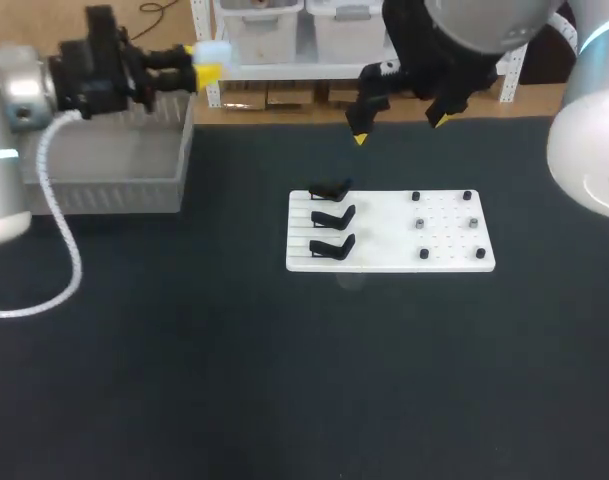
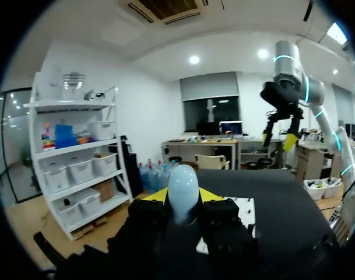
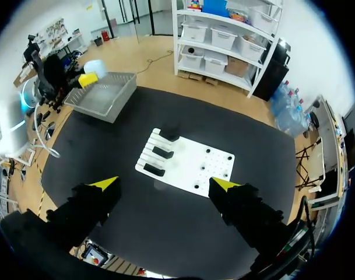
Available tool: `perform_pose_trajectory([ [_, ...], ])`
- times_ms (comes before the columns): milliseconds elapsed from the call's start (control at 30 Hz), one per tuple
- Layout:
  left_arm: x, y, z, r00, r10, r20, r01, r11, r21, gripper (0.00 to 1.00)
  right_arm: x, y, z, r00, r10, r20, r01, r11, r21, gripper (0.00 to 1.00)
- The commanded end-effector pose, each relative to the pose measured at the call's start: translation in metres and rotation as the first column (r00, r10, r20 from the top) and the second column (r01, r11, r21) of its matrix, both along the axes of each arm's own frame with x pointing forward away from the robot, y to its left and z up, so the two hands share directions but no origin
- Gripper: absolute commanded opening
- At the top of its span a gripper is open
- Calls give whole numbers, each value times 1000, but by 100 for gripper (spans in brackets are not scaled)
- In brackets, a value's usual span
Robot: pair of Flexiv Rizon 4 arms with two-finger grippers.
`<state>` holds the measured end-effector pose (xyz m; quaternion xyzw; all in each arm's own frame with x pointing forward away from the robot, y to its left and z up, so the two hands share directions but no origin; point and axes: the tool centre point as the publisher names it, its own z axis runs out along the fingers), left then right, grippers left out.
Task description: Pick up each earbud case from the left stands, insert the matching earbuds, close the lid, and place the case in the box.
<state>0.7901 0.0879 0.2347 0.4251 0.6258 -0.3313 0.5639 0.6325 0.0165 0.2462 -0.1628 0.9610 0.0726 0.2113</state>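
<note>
My left gripper is shut on a pale blue earbud case, lid closed, held high above the grey box at the table's far left. In the left wrist view the case stands upright between the yellow tips. Three black stands on the left part of a white board carry nothing. My right gripper hangs open and empty high above the board's far edge. From the right wrist view the gripper looks down on the board and the stands.
Several small dark pieces sit on the right part of the board. The box is a shallow mesh tray at the table's far left corner. Dark tabletop surrounds the board on all sides.
</note>
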Motion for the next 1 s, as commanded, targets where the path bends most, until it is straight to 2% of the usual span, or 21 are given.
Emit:
perform_pose_trajectory([
  [33, 12, 40, -7, 975, 219, 28, -220, 971, 93, 0, -3, -1, -1, 1000, -4, 22, 4, 1000, 7, 100],
  [133, 33, 73, -31, 945, 327, 2, -323, 933, 161, 0, -3, -1, -1, 1000, -4, 22, 4, 1000, 7, 100],
  [233, 50, 95, -48, 925, 377, 34, -373, 891, 260, 0, -3, -1, -1, 1000, -4, 22, 4, 1000, 7, 100],
  [500, 86, 140, -94, 893, 450, 22, -427, 830, 358, 0, -3, -1, -1, 1000, -4, 22, 4, 1000, 7, 100],
  [733, 99, 162, -122, 875, 484, -12, -442, 809, 387, 0, -3, -1, -1, 1000, -4, 22, 4, 1000, 7, 100],
  [767, 99, 165, -125, 872, 489, -11, -446, 805, 391, 11, -3, -1, -1, 1000, -4, 22, 4, 1000, 7, 100],
  [800, 100, 168, -127, 866, 500, -13, -455, 799, 394, 36, -3, -1, -1, 1000, -4, 22, 4, 1000, 7, 100],
  [833, 100, 171, -129, 863, 505, -18, -457, 795, 399, 72, -3, -1, -1, 1000, -4, 22, 4, 1000, 7, 100],
  [867, 100, 174, -130, 861, 508, -16, -459, 791, 404, 100, -3, -1, -1, 1000, -4, 22, 4, 1000, 7, 100],
  [1000, 97, 181, -129, 850, 527, -16, -481, 787, 388, 100, -3, -1, -1, 1000, -4, 22, 4, 1000, 7, 100],
])
